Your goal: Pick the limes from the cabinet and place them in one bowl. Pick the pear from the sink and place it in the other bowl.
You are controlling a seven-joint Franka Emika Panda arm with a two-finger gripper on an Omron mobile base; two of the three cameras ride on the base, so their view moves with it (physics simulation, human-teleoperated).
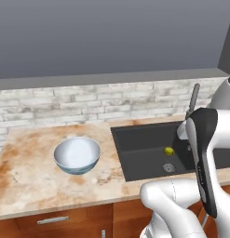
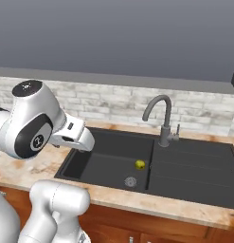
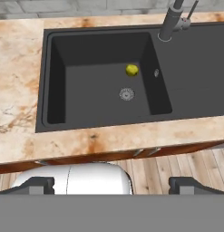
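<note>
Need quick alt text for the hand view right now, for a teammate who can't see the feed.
Looking down into the dark grey sink, a small yellow-green pear lies on the basin floor just above the round drain. The tap rises at the basin's upper right, marbled counter surrounds it, and the open gripper hangs well short of the fruit.

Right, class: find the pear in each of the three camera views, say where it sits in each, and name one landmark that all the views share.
Left base view: the pear lies on the sink floor, right of centre, just above the drain.
Right base view: pear near centre, above and right of the drain.
Hand view: pear above centre, above and right of the drain.
Shared landmark: the round drain.
</note>
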